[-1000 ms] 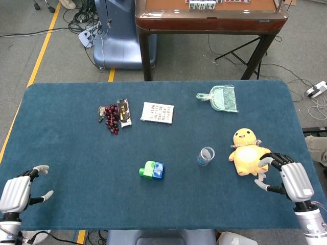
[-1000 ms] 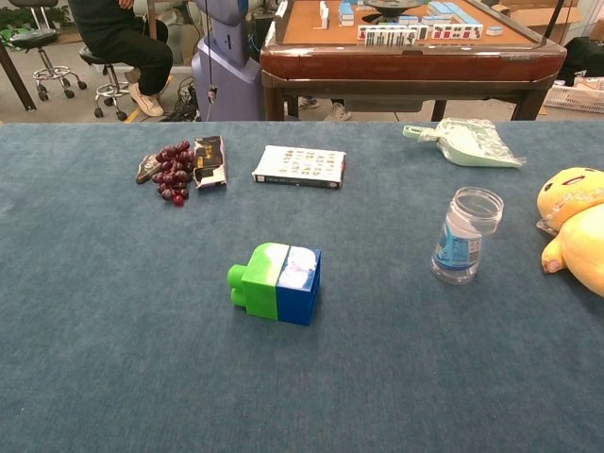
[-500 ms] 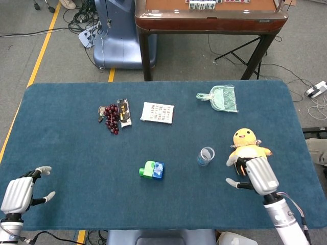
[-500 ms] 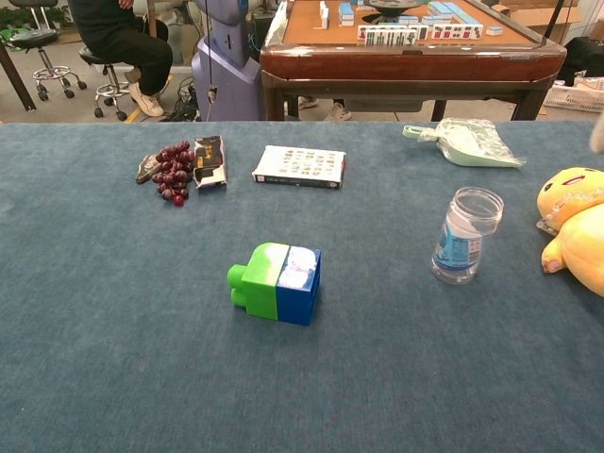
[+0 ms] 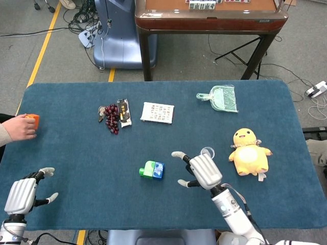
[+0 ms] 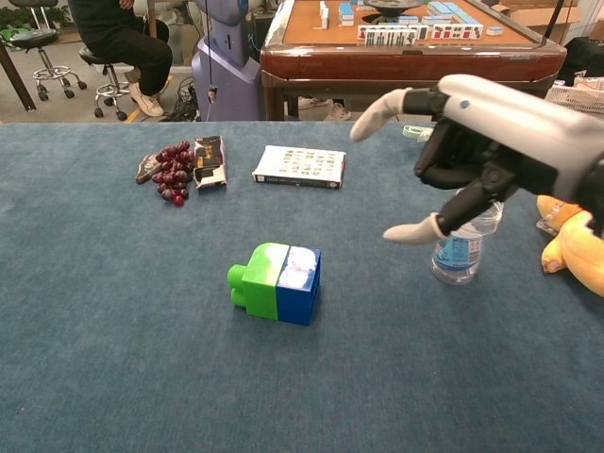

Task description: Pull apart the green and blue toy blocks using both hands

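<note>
The green block (image 5: 148, 169) (image 6: 260, 280) and blue block (image 5: 158, 171) (image 6: 300, 283) lie joined on the blue cloth, green half on the left. My right hand (image 5: 201, 170) (image 6: 486, 142) hovers open just to the right of the blocks, fingers spread toward them, touching nothing. My left hand (image 5: 23, 193) stays at the table's front left corner, open and empty, far from the blocks; the chest view does not show it.
A small clear bottle (image 6: 464, 236) stands right behind my right hand. Yellow plush duck (image 5: 249, 153), green dustpan (image 5: 220, 98), card box (image 5: 157, 112), grapes (image 5: 111, 117). A person's hand holds an orange object (image 5: 32, 120) at the table's left edge.
My right hand has swept left from beside the plush duck to just right of the blocks. A person's hand with an orange object has appeared at the left edge. Blocks unmoved.
</note>
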